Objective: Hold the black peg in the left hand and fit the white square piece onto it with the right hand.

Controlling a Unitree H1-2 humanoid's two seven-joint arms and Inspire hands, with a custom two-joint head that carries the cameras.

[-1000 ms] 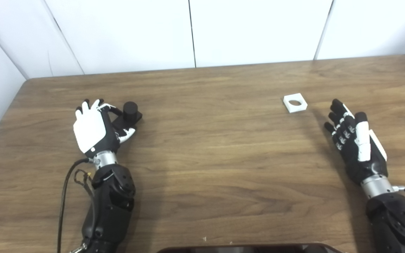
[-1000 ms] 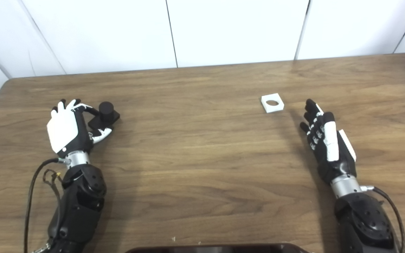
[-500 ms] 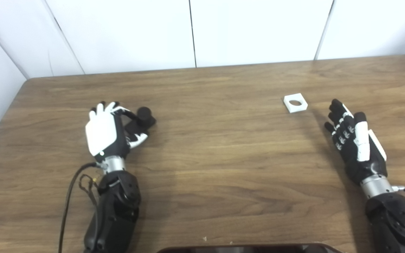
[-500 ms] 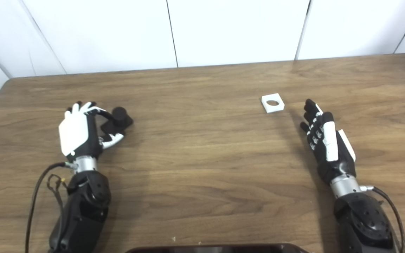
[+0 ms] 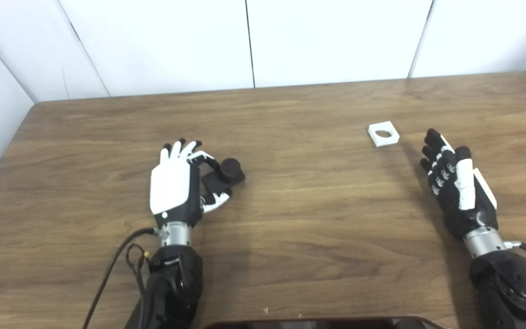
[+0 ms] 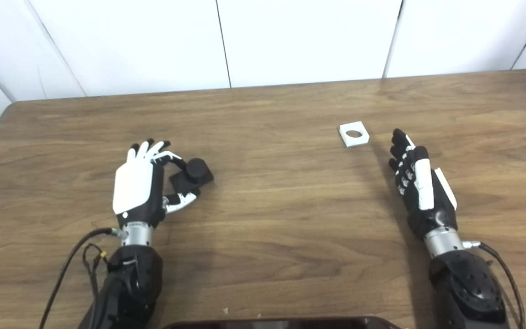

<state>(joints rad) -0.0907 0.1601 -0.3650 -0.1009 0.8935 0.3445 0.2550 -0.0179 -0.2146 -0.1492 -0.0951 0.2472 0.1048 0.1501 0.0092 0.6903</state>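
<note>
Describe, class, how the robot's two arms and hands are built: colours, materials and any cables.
Both arms are black, jointed shells ending in silver metal wrist cuffs. The left hand has a white plate over its back and black fingers with white segments. The right hand is mostly black with a white thumb and a white edge panel. A black cable loops from the left wrist; another leaves the right wrist.

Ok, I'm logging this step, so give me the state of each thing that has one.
black peg: upright, gripped at its base by the left hand.
left hand: shut on the black peg.
white square piece: flat on the table, hole up, untouched.
right hand: open, holding nothing, near the white square piece.
</note>
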